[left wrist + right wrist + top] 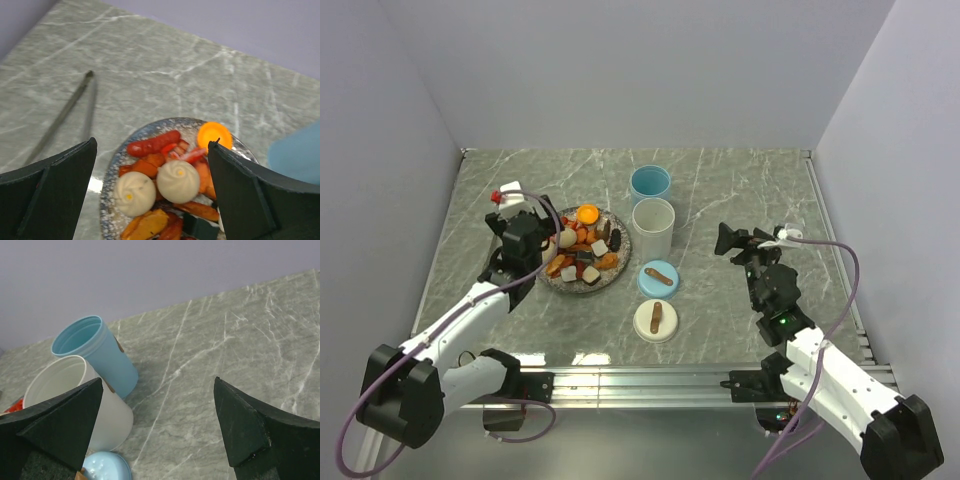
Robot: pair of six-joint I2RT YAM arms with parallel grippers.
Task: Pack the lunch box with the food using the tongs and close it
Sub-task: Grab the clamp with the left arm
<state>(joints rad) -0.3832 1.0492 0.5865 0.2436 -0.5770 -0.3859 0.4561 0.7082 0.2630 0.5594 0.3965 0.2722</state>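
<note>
A: Where do my hands stand?
B: Your left hand (152, 143) hangs spread wide over the food (160, 175) on the plate (106, 190). The tongs (65, 117) lie untouched on the tabletop (175, 75) beside it. Your right hand (159, 381) is also spread, empty, near the cups (95, 347).

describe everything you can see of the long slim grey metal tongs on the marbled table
The long slim grey metal tongs show only in the left wrist view, slightly blurred. Two thin flat arms join at the far end and spread toward the camera, their near ends hidden behind a black finger of the open left gripper. They lie flat on the grey marbled table, left of the speckled plate and apart from it. Nothing grips or touches them.
</note>
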